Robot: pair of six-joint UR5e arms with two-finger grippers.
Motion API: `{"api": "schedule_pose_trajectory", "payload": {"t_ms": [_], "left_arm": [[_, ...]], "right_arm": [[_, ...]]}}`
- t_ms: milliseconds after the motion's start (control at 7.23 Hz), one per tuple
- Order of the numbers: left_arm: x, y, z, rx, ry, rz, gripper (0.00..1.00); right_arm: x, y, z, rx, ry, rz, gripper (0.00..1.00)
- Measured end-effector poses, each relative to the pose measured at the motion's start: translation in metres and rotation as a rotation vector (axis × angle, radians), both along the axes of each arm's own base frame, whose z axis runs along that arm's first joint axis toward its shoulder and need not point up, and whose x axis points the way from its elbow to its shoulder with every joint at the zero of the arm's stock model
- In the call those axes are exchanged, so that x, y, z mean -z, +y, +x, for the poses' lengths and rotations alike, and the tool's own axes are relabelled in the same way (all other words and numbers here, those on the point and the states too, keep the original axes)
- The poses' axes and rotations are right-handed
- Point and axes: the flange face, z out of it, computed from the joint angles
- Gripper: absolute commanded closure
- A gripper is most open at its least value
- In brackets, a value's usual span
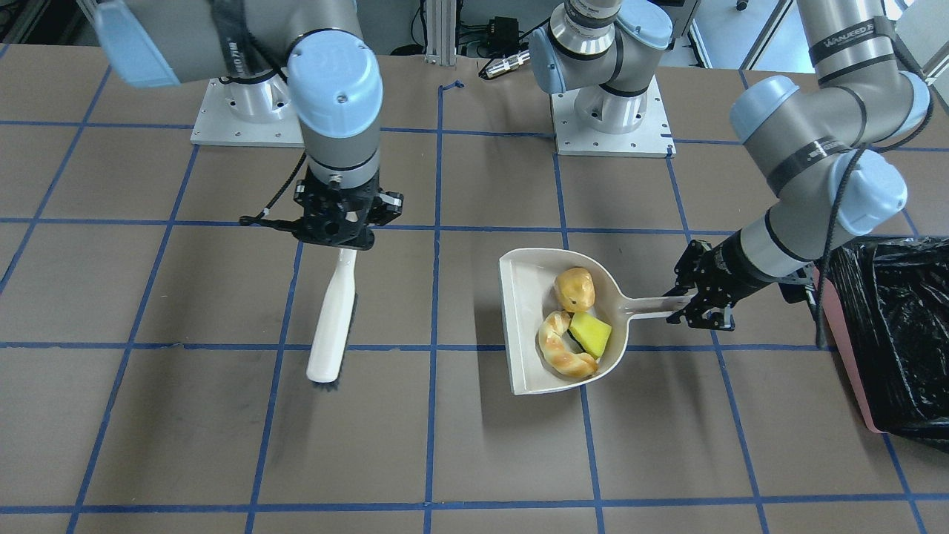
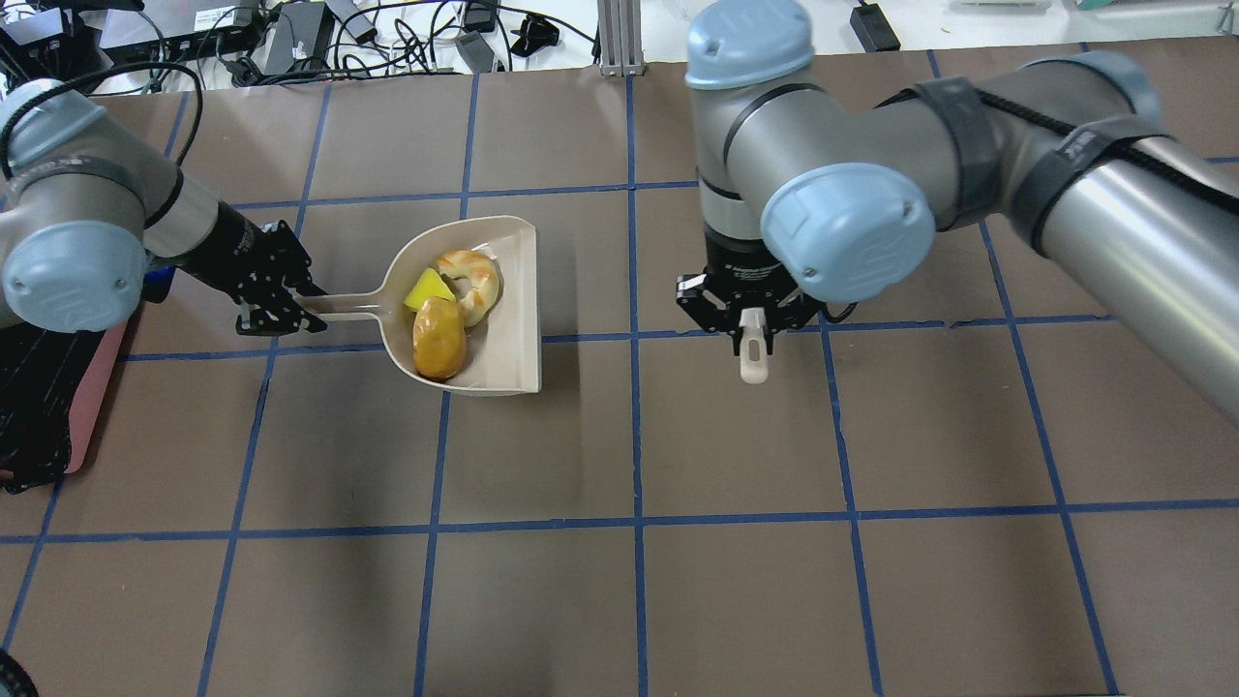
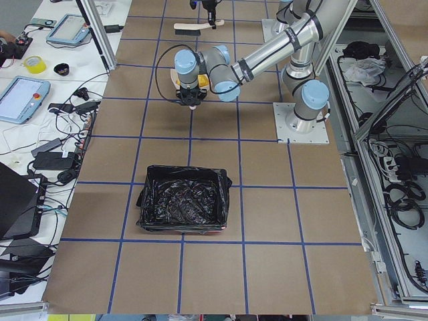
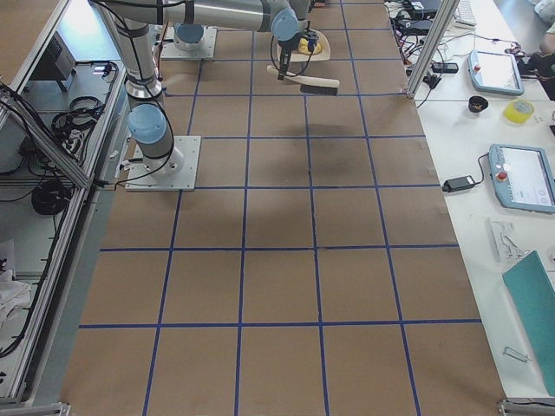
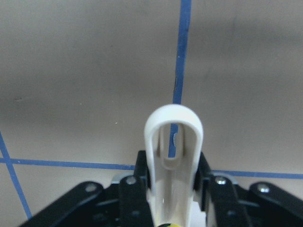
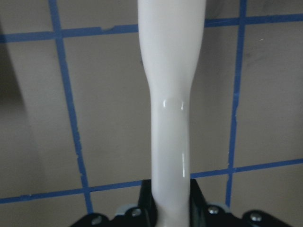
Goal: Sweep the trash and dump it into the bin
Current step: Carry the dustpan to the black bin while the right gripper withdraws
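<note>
Table [image 1: 445, 445]: trash [image 1: 591, 334] in dustpan [image 1: 523, 311] held by left end effector [image 1: 686, 300].

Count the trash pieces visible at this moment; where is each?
3, all inside the dustpan: the golden-brown oval nearest the robot, the yellow wedge toward the handle, the croissant-like piece beside the wedge. None seems hidden.

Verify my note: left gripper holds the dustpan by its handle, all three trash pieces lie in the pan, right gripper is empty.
Wrong on one count: the right gripper is not empty; the exterior front-facing view shows it holding the brush by its handle. The left gripper does hold the dustpan, with the three trash pieces in it.
</note>
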Motion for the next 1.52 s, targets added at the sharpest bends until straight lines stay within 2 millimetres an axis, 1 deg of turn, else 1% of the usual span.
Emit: {"api": "schedule_pose_trajectory", "payload": {"t_ms": [138,277,415,553,692,830,1107,1245,1383,1522], "left_arm": [[-0.009,-0.005,0.022,-0.002,-0.019,0.0,1.0],[-0.017,-0.013,0.045,-0.002,-0.033,-0.004,1.0],[-0.029,-0.022,0.072,-0.002,-0.039,-0.011,1.0],[-0.048,-0.031,0.103,0.004,-0.039,-0.015,1.0],[-0.069,-0.038,0.133,0.008,-0.039,-0.012,1.0],[-0.084,-0.044,0.159,0.006,-0.045,-0.008,1.0],[-0.105,-0.054,0.208,-0.003,-0.058,0.011,1.0],[-0.117,-0.056,0.231,-0.004,-0.074,0.027,1.0],[-0.13,-0.055,0.257,-0.022,-0.087,0.03,1.0],[-0.142,-0.053,0.286,-0.049,-0.098,0.022,1.0]], "right_arm": [[-0.005,-0.015,-0.039,0.003,-0.012,-0.002,1.0],[-0.005,-0.031,-0.083,-0.001,-0.028,0.001,1.0],[0.002,-0.047,-0.126,-0.018,-0.047,0.007,1.0],[0.012,-0.062,-0.159,-0.042,-0.054,0.0,1.0],[0.022,-0.077,-0.182,-0.069,-0.023,-0.029,1.0],[0.035,-0.091,-0.2,-0.086,0.029,-0.052,1.0],[0.057,-0.106,-0.238,-0.093,0.058,-0.047,1.0],[0.066,-0.11,-0.253,-0.103,0.054,-0.046,1.0],[0.073,-0.115,-0.263,-0.12,0.051,-0.05,1.0],[0.079,-0.118,-0.268,-0.133,0.048,-0.049,1.0]]}}
